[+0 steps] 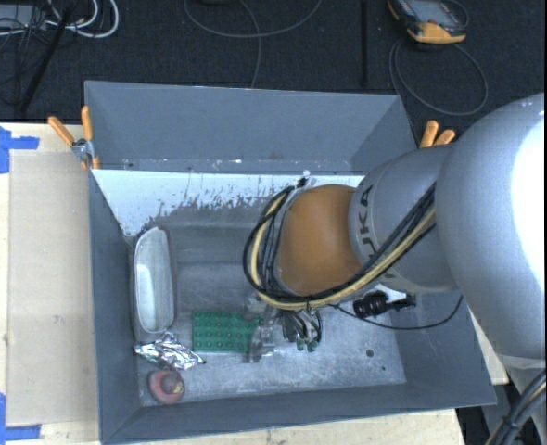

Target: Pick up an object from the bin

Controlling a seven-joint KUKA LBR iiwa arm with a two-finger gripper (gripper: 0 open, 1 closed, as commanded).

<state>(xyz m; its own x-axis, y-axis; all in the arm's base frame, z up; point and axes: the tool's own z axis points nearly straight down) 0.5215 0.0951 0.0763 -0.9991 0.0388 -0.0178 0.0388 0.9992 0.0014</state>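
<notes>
Green studded plate lies flat on the floor of the bin. Your hand sits low at the plate's right edge, beneath the orange wrist cover. You cannot tell whether the hand is clenched or released. Left of the plate lie a grey oval shell, crumpled foil and a reddish disc.

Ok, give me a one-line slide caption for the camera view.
Arm's hand at the right edge of a green studded plate on the bin floor.
</notes>
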